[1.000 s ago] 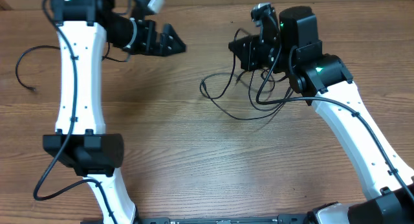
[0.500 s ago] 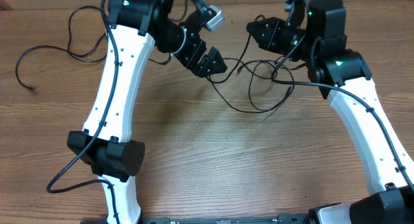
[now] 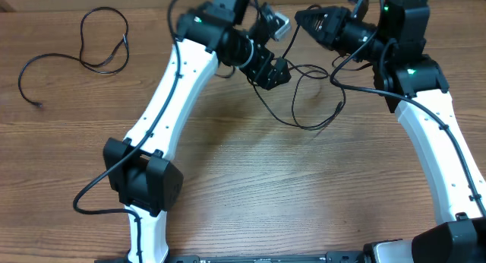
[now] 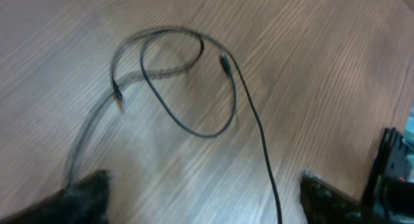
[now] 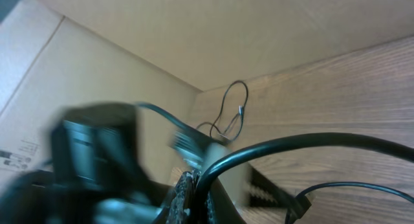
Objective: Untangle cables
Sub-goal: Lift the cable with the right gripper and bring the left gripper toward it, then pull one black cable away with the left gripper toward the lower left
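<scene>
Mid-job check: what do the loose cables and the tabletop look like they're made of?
Cables: thin black cords, probably rubber or plastic-jacketed, since they fall in soft loops; matte, no glare. Table: wood or wood-look laminate, brown with visible grain lines and a dull sheen; which one I cannot tell.

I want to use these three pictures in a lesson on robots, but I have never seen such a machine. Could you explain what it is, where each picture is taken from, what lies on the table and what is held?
These are two white robot arms at a wooden table, each ending in a black two-finger gripper. One picture looks down from above; the other two come from small cameras on the wrists. Thin black cables lie on the wood: one loose cable far off to the left, and a tangle of loops between the arms. The left gripper is open above the tangle, holding nothing. The right gripper is shut, and strands seem to hang from it, though its own blurred view cannot confirm this.
</scene>
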You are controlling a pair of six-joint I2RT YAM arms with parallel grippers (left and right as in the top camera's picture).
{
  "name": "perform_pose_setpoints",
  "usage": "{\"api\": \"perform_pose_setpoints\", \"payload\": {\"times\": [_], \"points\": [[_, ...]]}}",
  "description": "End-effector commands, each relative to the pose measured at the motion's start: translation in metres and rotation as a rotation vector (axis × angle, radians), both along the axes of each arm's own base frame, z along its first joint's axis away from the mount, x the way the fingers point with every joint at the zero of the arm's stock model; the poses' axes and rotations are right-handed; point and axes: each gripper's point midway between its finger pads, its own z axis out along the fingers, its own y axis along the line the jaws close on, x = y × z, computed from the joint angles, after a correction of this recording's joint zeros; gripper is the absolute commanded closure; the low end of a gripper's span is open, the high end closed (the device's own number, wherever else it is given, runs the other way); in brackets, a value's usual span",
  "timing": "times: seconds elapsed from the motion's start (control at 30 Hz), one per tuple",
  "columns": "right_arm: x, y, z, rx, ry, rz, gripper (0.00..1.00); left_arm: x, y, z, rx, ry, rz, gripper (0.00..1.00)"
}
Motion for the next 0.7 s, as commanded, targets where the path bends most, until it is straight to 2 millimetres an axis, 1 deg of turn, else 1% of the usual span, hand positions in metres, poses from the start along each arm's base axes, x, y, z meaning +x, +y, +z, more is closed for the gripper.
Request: {"api": "perform_pose_setpoints", "payload": {"times": [0.0, 0.03, 0.07, 0.13, 0.2, 0.3, 0.33, 0.4, 0.43, 0.47, 0.5, 0.57, 0.63, 0.67], "points": [[-0.002, -0.007, 0.029, 0.036, -0.055, -0.012, 0.96, 0.000, -0.003, -0.043, 0.015, 0.128, 0.095, 0.67], [-0.001, -0.009, 0.029, 0.032, -0.055, -0.024, 0.96, 0.001, -0.003, -0.047, 0.014, 0.143, 0.111, 0.94], [0.001, -0.012, 0.027, 0.021, -0.058, -0.034, 0.96, 0.001, -0.002, -0.051, 0.011, 0.155, 0.128, 0.96], [0.006, -0.020, 0.017, -0.005, -0.021, -0.088, 0.96, 0.004, -0.003, -0.052, 0.000, 0.175, 0.162, 0.95], [0.008, -0.031, -0.004, -0.054, 0.053, -0.159, 0.96, 0.006, -0.006, -0.047, -0.029, 0.196, 0.196, 0.96], [0.003, -0.046, -0.038, -0.178, 0.143, -0.221, 0.95, 0.006, -0.017, -0.037, -0.102, 0.218, 0.182, 0.96], [0.000, -0.052, -0.050, -0.212, 0.186, -0.244, 0.88, 0.004, -0.020, -0.035, -0.122, 0.229, 0.170, 0.96], [-0.006, -0.064, -0.069, -0.268, 0.265, -0.300, 0.69, 0.000, -0.023, -0.032, -0.146, 0.254, 0.160, 0.96], [-0.010, -0.070, -0.078, -0.299, 0.304, -0.329, 0.62, -0.002, -0.025, -0.030, -0.159, 0.267, 0.156, 0.96], [-0.014, -0.076, -0.086, -0.327, 0.342, -0.351, 0.57, -0.003, -0.026, -0.029, -0.168, 0.274, 0.151, 0.96], [-0.020, -0.080, -0.094, -0.351, 0.379, -0.363, 0.54, -0.004, -0.027, -0.027, -0.177, 0.276, 0.144, 0.96], [-0.031, -0.085, -0.107, -0.384, 0.447, -0.370, 0.47, -0.004, -0.029, -0.025, -0.193, 0.280, 0.141, 0.96], [-0.043, -0.088, -0.119, -0.410, 0.511, -0.368, 0.37, -0.003, -0.031, -0.018, -0.228, 0.288, 0.136, 0.96], [-0.049, -0.089, -0.124, -0.423, 0.542, -0.365, 0.34, -0.001, -0.030, -0.012, -0.248, 0.294, 0.139, 0.96]]}}
